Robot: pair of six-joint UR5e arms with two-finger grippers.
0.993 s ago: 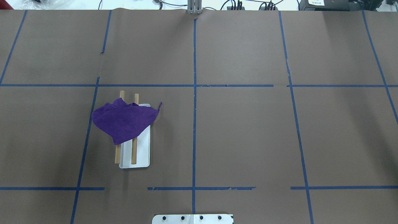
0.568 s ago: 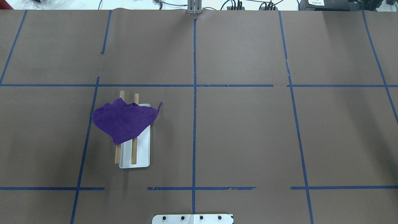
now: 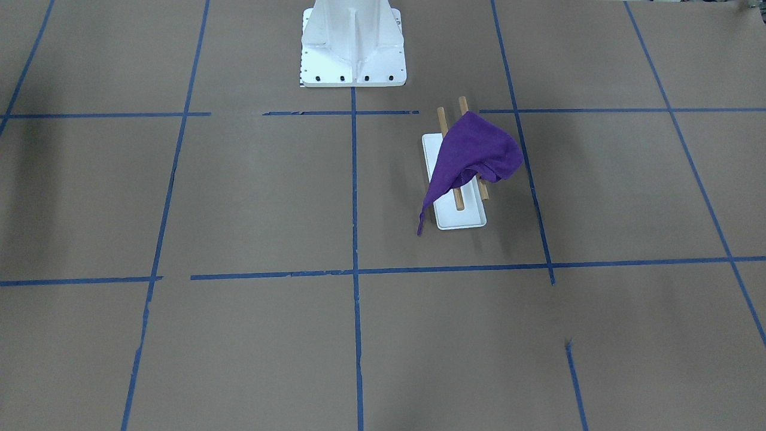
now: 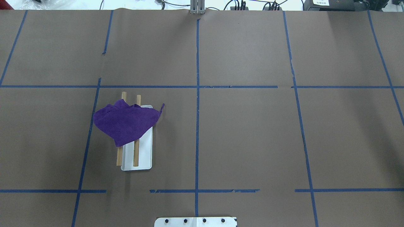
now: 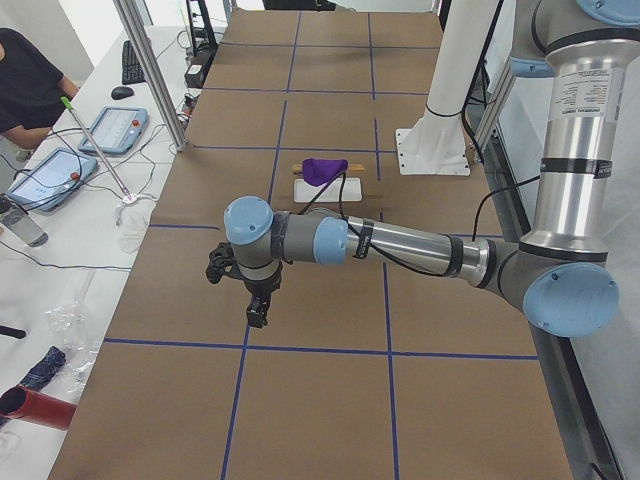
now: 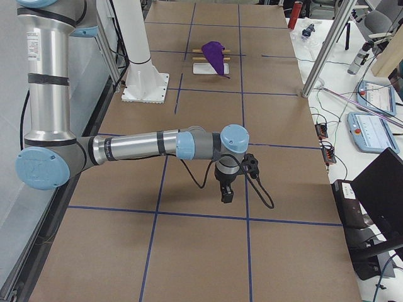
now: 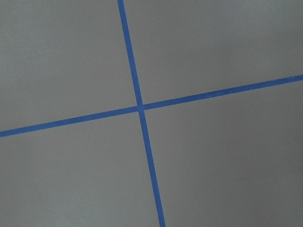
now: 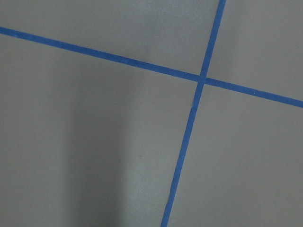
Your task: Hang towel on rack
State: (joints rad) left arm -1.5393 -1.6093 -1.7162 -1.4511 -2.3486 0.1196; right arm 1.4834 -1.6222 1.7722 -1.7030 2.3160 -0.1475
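Observation:
The purple towel (image 4: 126, 121) lies draped over the far end of the rack (image 4: 136, 154), which is two wooden bars above a white base. The towel covers both bars, and one corner trails off the base's side. It also shows in the front view (image 3: 473, 149) and in both side views (image 5: 322, 170) (image 6: 214, 53). My left gripper (image 5: 257, 317) hangs above the table far from the rack and shows only in the left side view. My right gripper (image 6: 226, 197) shows only in the right side view. I cannot tell whether either is open or shut.
The robot's white pedestal (image 3: 353, 42) stands at the table's near edge. Blue tape lines (image 4: 197, 94) cross the brown table. A metal post (image 5: 150, 70) and operators' tablets (image 5: 110, 130) stand beyond the table's far edge.

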